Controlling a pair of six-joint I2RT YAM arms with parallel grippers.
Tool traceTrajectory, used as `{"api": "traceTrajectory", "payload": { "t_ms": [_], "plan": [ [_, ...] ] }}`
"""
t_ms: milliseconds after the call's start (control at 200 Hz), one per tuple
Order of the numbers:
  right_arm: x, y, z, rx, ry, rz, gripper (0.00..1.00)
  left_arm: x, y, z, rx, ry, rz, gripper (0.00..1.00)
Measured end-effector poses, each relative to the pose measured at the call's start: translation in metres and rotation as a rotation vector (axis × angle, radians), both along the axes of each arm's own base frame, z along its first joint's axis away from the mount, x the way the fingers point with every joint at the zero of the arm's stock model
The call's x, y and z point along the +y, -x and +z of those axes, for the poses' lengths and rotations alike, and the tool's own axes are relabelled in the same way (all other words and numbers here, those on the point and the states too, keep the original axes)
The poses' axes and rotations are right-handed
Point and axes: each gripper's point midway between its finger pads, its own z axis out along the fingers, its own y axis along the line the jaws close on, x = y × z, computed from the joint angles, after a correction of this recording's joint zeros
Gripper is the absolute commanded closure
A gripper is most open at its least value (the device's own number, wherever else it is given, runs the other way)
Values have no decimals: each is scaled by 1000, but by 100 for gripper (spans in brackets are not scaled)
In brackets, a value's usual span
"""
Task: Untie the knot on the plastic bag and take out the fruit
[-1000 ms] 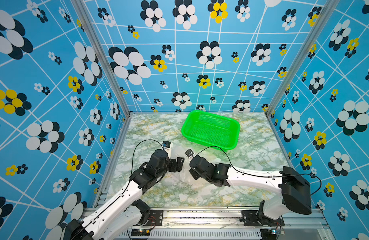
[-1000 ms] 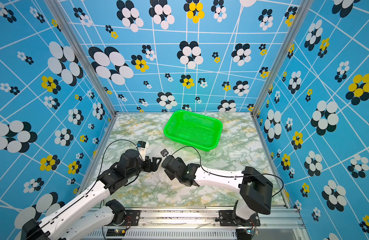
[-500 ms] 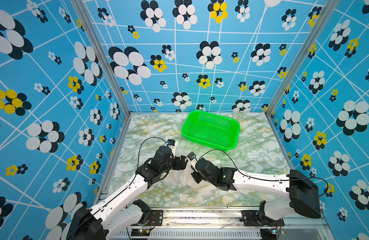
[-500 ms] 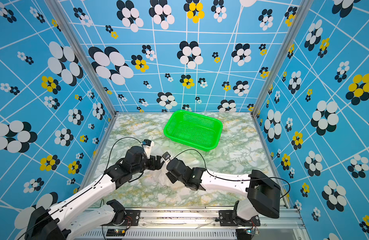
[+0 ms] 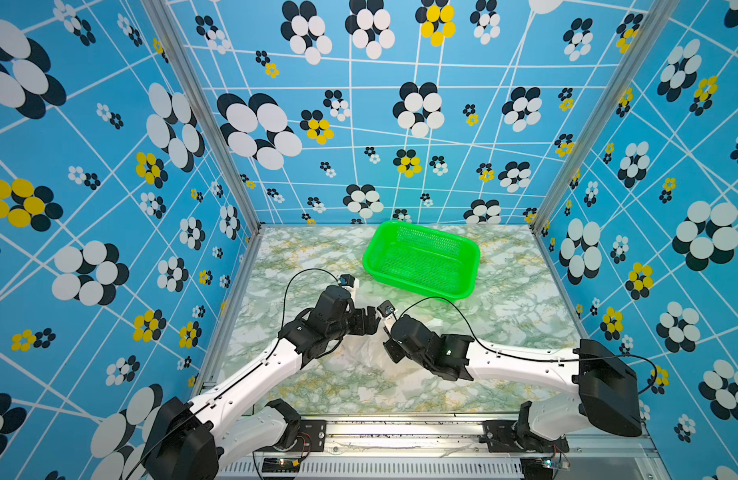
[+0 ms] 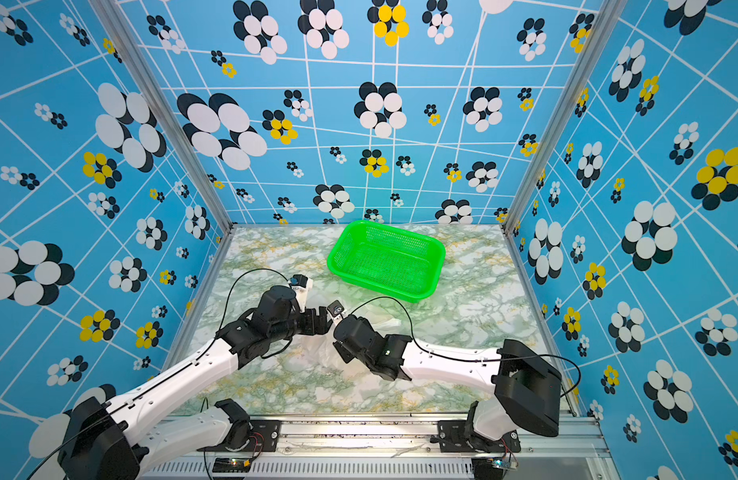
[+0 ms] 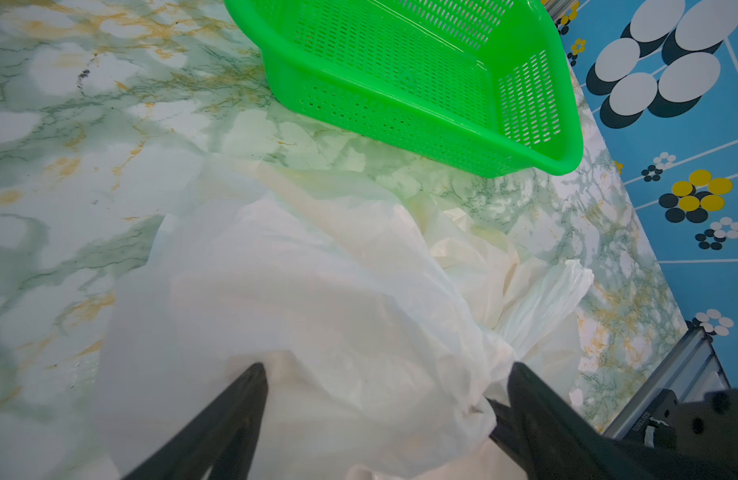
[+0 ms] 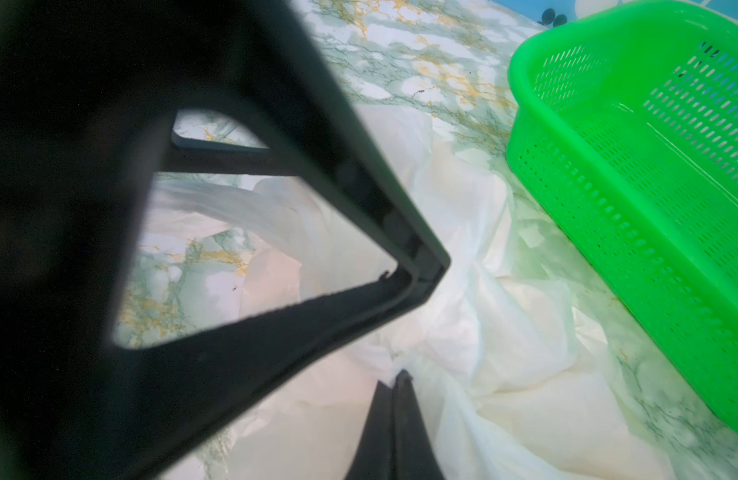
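The plastic bag [image 7: 317, 291] is crumpled, translucent white film lying on the marble table in front of the basket, and shows in both top views [image 5: 369, 353] [image 6: 317, 351]. My left gripper [image 7: 386, 374] is open, one finger on each side of a raised fold of the bag. A floppy loop handle [image 7: 546, 299] lies beside one finger; I cannot make out the knot. My right gripper [image 8: 400, 382] is shut on a pinch of bag film, close against the left gripper [image 5: 369, 324]. No fruit shows through the film.
A green mesh basket [image 5: 421, 259] [image 6: 386, 259] stands behind the bag at the back, with nothing in it. Patterned blue walls enclose the table on three sides. The left gripper's finger frame [image 8: 276, 208] fills much of the right wrist view.
The left arm has reached further forward and right, bringing its open gripper over the bag beside the right gripper. The right gripper stays shut and has barely moved.
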Motion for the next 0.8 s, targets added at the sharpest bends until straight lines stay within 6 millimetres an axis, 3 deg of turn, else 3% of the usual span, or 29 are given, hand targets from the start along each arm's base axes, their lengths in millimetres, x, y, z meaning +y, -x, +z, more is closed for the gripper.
{"api": "traceTrajectory", "payload": {
  "t_ms": [225, 425, 495, 580, 705, 800],
  "plan": [
    [2, 2, 3, -8, -24, 9, 100, -6, 6, -11, 36, -36, -24, 24],
    [3, 3, 5, -8, -33, 15, 100, -13, 9, -18, 60, -54, -48, 24],
    [2, 3, 5, -9, -37, 15, 100, -18, 10, -16, 60, -53, -59, 36],
    [2, 3, 6, -12, -45, 15, 100, -20, 11, -16, 61, -51, -67, 69],
    [3, 4, 5, -10, -49, 20, 100, -20, 12, -16, 61, -53, -64, 99],
    [3, 4, 7, -15, -62, 20, 100, -18, 11, -14, 47, -65, -59, 100]
  ]
}}
